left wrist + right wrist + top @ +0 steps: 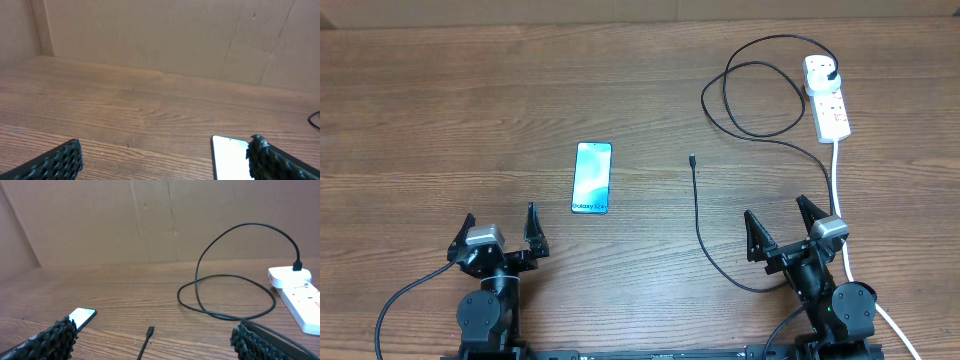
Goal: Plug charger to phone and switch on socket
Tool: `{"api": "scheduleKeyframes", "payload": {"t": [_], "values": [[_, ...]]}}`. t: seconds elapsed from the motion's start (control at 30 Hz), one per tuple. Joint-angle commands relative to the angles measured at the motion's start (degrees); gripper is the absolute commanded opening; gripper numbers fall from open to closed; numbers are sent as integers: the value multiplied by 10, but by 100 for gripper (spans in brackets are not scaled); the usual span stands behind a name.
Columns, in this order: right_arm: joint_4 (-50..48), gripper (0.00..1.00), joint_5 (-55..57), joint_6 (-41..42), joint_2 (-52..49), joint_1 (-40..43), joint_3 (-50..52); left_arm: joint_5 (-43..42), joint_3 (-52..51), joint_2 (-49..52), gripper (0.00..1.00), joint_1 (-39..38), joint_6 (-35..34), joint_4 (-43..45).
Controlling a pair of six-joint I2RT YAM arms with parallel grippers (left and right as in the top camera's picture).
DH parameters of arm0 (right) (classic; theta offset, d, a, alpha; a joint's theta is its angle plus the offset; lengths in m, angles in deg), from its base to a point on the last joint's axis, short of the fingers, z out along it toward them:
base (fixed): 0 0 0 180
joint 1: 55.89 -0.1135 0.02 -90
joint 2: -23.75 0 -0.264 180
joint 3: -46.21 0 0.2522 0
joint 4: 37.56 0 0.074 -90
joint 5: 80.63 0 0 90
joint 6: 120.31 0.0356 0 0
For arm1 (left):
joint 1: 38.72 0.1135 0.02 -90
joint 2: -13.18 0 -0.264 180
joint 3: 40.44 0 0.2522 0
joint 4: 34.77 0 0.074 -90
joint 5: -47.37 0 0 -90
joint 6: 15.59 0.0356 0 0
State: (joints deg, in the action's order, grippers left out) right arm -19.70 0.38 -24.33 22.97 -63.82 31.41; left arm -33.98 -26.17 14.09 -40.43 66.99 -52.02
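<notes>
Black charger (696, 200) between phone (591, 177) and right tool (774, 206) | left tool (500, 212), right tool released

Phone (591, 178) reads "Galaxy" (rest blurred).

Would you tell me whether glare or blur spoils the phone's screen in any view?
Overhead: the phone is evenly lit, its screen blue, lettering visible. Left wrist: the screen glares plain white, cut off at the frame's bottom. Right wrist: also washed white, small but sharp.
</notes>
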Motion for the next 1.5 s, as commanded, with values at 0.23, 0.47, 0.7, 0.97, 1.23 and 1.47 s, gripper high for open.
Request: {"api": "scheduleKeyframes", "payload": {"t": [0.23, 0.47, 0.7, 0.97, 1.23, 1.47], "values": [[-3, 100, -1, -1, 6, -2, 6, 3, -2, -6, 100, 6, 8, 0], [-3, 100, -1, -1, 6, -2, 6, 3, -2, -6, 99, 6, 8, 0], [-3, 100, -1, -1, 6, -2, 6, 3, -2, -6, 99, 6, 8, 0], [-3, 100, -1, -1, 6, -2, 6, 3, -2, -6, 100, 6, 8, 0], [-3, 100, -1, -1, 6, -2, 6, -89, -2, -6, 100, 6, 2, 12], [-3, 100, -1, -1, 6, -2, 6, -131, 27, -3, 100, 6, 2, -11]]}}
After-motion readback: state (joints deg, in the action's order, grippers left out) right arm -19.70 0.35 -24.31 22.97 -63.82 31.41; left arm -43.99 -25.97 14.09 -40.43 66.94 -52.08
